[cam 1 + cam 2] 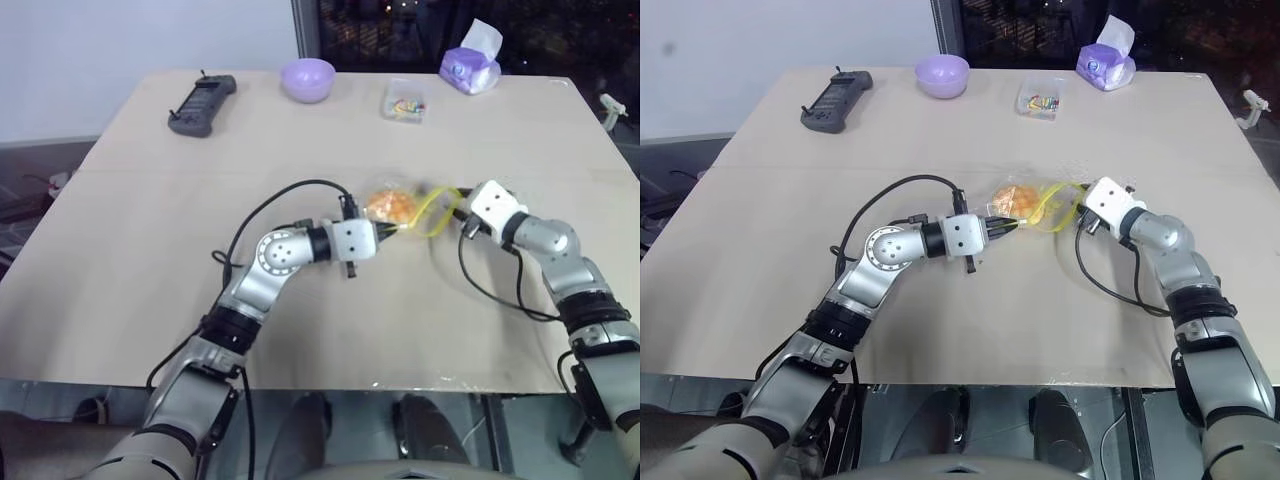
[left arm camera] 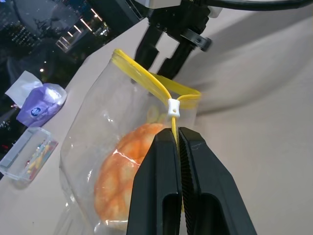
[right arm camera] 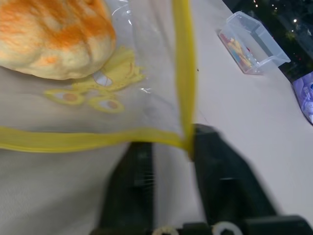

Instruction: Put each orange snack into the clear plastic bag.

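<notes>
Two black-fingered robot hands meet over the middle of a pale wooden bench, each at an end of a clear plastic bag. Pinched tight on the bag's yellow seal strip, just below a small white slider, the left hand has its ribbed fingers pressed together with only the strip between them. Opposite it, the right hand has the strip's far end between its fingers, which stand a little apart; whether they actually grip it cannot be told.

Inside the bag, just beyond the left hand's fingertips, sits the orange snack, a round domed bun, orange on top and paler below, with a cracked, grid-like crust. It already lies within the bag, and the hands appear placed to pull the seal strips apart and open the mouth.

Crinkly, glossy film makes up the bag, printed with a small yellow cartoon figure near the right hand.

Well beyond both hands, along the bench's far edge, lie a dark handheld controller, a smooth lilac bowl, a small clear box of colourful bits, and a purple tissue pack.
</notes>
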